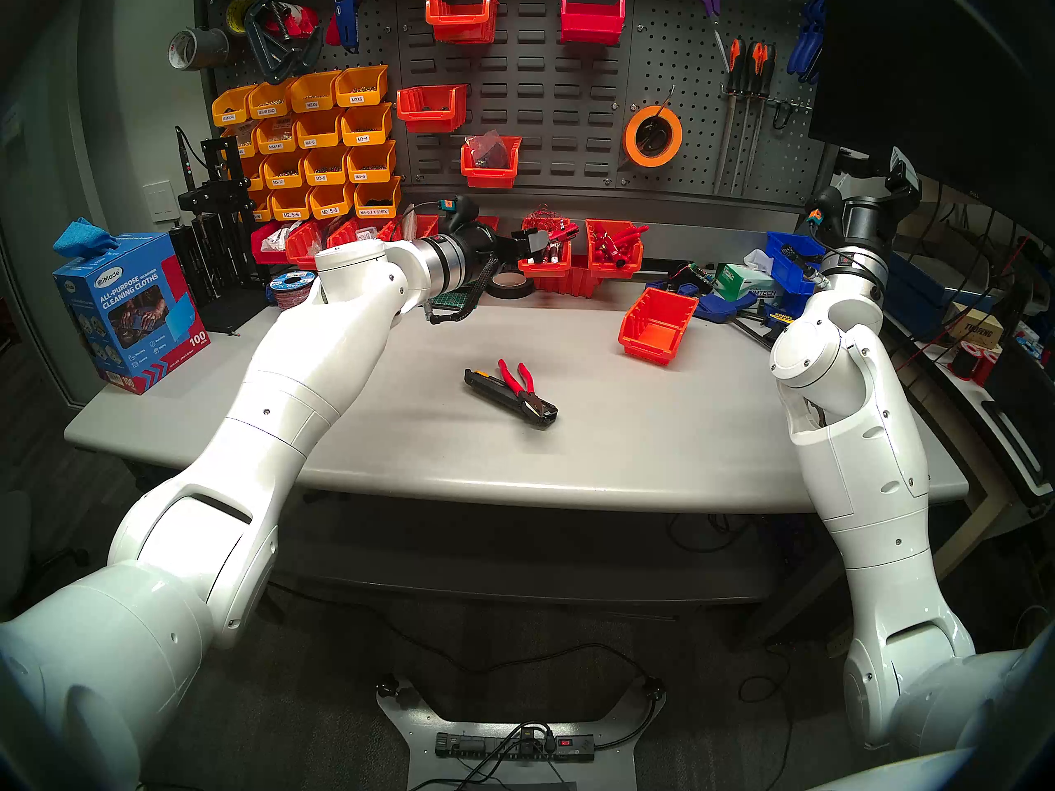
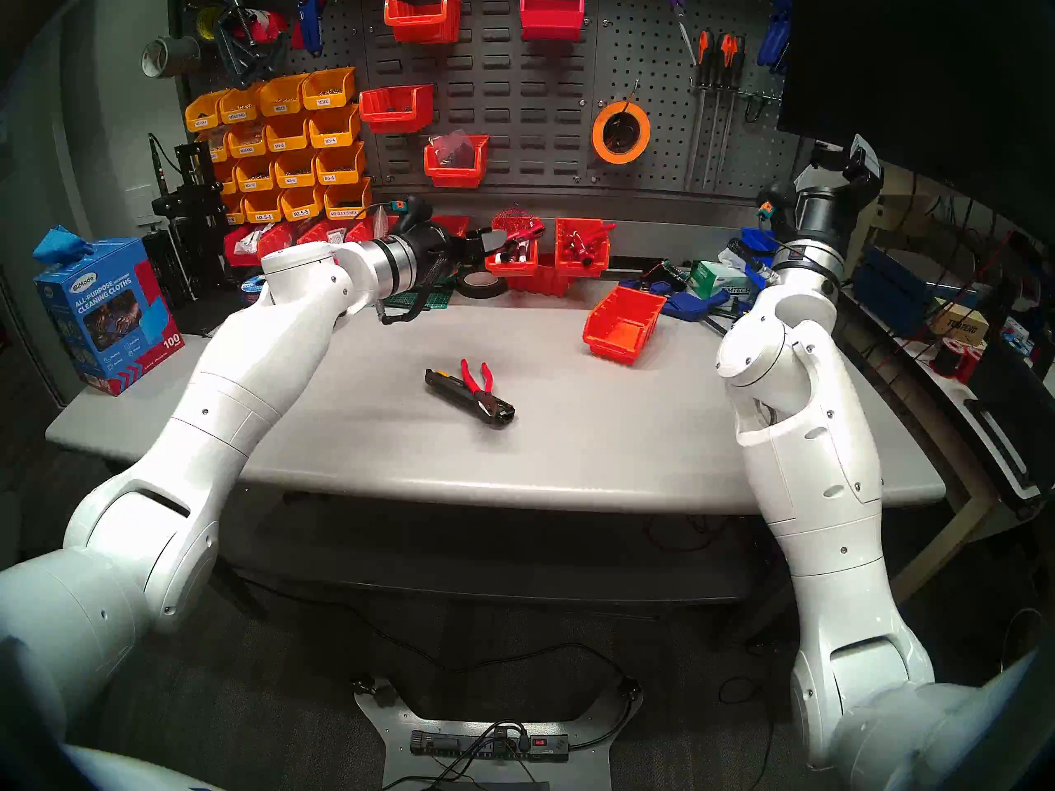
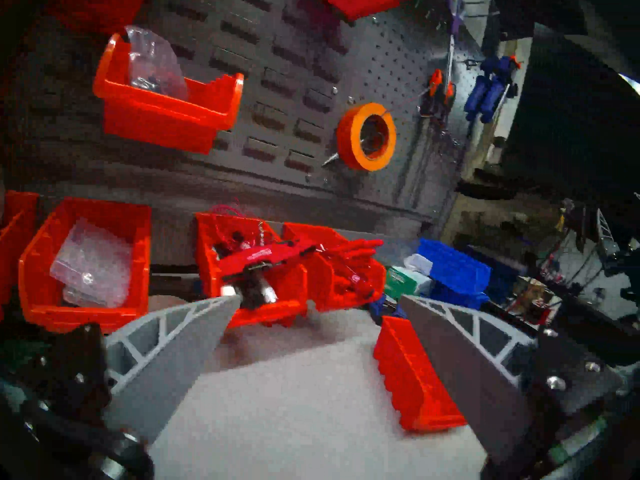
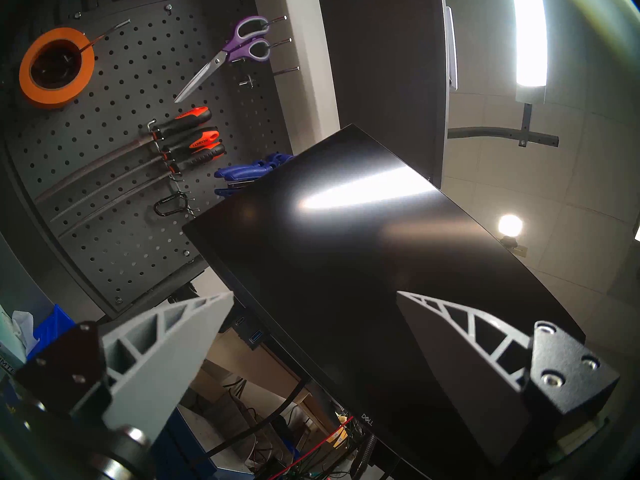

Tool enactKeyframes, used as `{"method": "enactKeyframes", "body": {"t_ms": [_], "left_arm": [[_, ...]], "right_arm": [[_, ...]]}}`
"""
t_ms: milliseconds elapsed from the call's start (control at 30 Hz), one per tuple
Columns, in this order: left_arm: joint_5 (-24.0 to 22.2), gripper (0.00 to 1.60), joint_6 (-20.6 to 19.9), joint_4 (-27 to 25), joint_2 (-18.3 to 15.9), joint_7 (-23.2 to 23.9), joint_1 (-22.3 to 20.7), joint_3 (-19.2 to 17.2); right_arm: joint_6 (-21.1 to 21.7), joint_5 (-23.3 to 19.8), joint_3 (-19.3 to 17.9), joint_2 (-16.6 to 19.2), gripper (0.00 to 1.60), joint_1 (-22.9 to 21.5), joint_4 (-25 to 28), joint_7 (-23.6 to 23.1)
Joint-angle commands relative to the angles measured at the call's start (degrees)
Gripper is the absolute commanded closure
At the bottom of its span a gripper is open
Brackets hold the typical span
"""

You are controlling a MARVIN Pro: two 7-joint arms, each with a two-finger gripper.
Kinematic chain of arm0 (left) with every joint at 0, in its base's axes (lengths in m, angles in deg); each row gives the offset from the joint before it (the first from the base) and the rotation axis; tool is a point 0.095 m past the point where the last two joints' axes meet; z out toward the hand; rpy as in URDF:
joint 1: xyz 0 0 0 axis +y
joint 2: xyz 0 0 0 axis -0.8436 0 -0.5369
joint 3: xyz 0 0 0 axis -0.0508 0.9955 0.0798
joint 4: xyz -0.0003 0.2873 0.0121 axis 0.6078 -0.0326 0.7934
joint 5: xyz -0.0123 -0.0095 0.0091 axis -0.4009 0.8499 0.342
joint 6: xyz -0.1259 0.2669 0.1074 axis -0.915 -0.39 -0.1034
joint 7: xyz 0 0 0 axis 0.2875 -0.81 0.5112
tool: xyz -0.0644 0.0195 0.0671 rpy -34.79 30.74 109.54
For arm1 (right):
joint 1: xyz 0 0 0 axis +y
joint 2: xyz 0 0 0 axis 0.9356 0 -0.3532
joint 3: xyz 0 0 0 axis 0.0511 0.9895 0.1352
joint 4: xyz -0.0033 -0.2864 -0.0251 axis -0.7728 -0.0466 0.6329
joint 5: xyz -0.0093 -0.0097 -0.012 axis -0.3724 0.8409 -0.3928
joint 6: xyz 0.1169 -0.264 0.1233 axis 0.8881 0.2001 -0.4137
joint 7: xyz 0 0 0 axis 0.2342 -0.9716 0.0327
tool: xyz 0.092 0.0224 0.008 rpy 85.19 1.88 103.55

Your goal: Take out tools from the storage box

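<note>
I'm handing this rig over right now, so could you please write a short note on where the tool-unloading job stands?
Left gripper: open, empty, up at the back bins.
Right gripper: open, empty, raised toward the monitor.
Storage box: on the table, right of centre, looks empty.
Pliers lie across the black tool mid-table.
Done: both tools appear out.
Left: seemingly nothing; confirm the box is empty.
</note>
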Motion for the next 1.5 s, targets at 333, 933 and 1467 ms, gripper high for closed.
{"method": "enactKeyframes", "body": {"t_ms": [333,933,1467], "left_arm": [[3.2,0.00,7.5,-2.1,4.7,-7.2,5.9,3.9],[5.4,0.00,11.1,-5.4,6.0,-9.0,9.2,7.7],[9.7,0.00,16.7,-4.2,7.3,-11.9,10.7,10.2]], "right_arm": [[0.2,0.6,-0.1,0.0,0.00,-0.8,0.4,0.6],[0.2,0.6,-0.2,0.0,0.00,-0.8,0.4,0.6],[0.2,0.7,-0.2,0.0,0.00,-0.8,0.4,0.6]]}}
